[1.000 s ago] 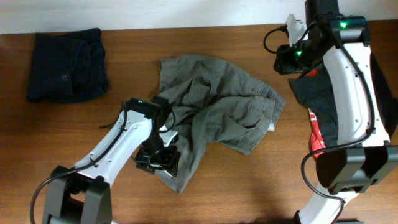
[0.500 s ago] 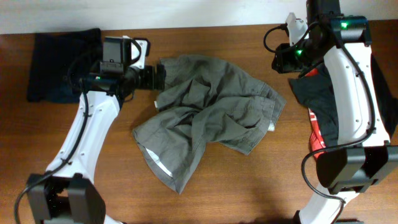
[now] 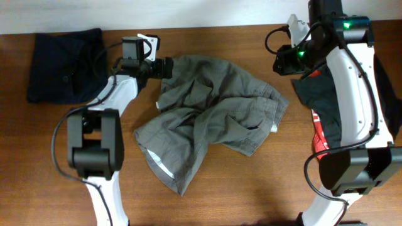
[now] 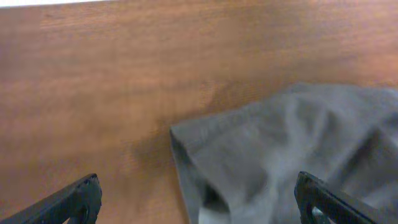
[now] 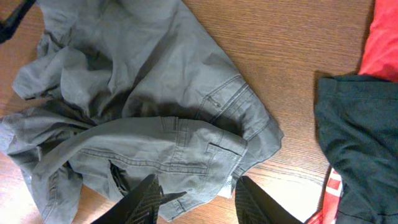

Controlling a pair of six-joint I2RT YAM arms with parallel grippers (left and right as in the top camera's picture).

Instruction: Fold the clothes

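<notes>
Shorts between navy garment, dark pile

A crumpled olive-grey cotton garment, plain except for tonal seam stitching and a pale inner hem along its near edge, lies on a reddish-brown wood-grain surface. At far left, a folded navy fabric garment is uniformly dark. On the right, a charcoal-black fabric garment sits against a bright red cloth garment with white marks. The white left robot arm and white right robot arm both have black joints, and the right one shows green lights. The left end effector and right end effector are black.
</notes>
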